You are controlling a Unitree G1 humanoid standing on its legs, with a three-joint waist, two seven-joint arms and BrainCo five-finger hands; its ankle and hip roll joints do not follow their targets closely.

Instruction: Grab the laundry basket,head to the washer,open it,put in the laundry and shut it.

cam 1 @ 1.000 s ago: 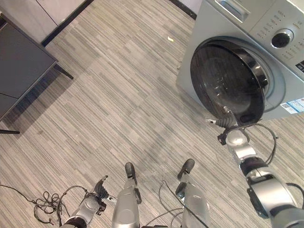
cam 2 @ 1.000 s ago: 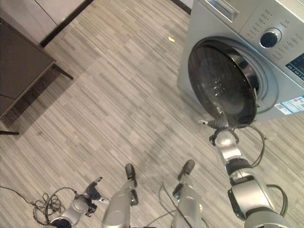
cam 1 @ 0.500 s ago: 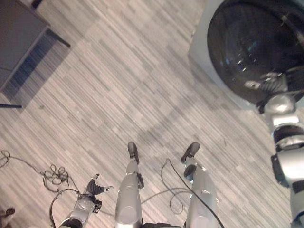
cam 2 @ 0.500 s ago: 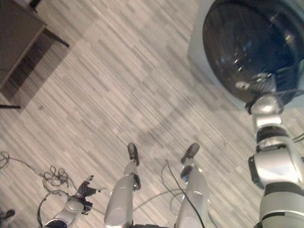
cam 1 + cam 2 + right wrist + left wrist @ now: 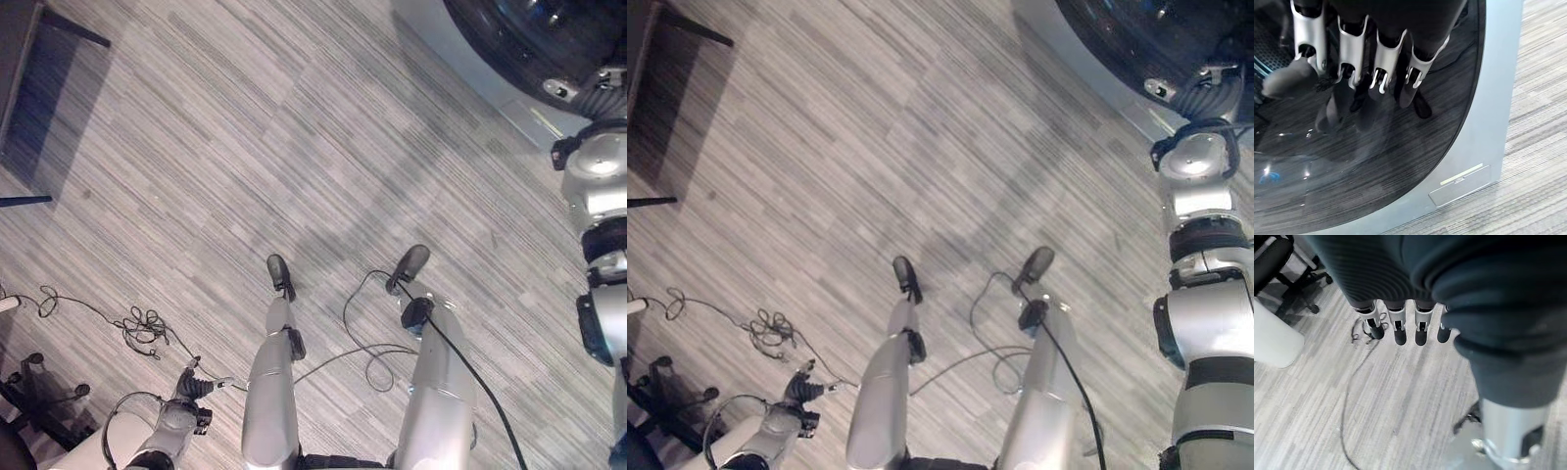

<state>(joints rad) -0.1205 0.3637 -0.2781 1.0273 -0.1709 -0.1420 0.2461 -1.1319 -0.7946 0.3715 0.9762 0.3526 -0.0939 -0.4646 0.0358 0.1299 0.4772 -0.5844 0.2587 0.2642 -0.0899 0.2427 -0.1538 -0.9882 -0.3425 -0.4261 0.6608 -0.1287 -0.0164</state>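
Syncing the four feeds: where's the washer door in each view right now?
Left eye view: washer door in the top right corner, cut by the frame.
Right eye view: top right corner too, with the right hand at its lower edge.
Right wrist view: the dark glass spreads behind the hand's straight fingers.
Left wrist view: not in it.
Shared landmark: the washer's grey front panel, also.

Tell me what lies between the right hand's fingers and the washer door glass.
Nothing: in the right wrist view the right hand points straight fingers at the washer door, dark tips against or just off the glass.
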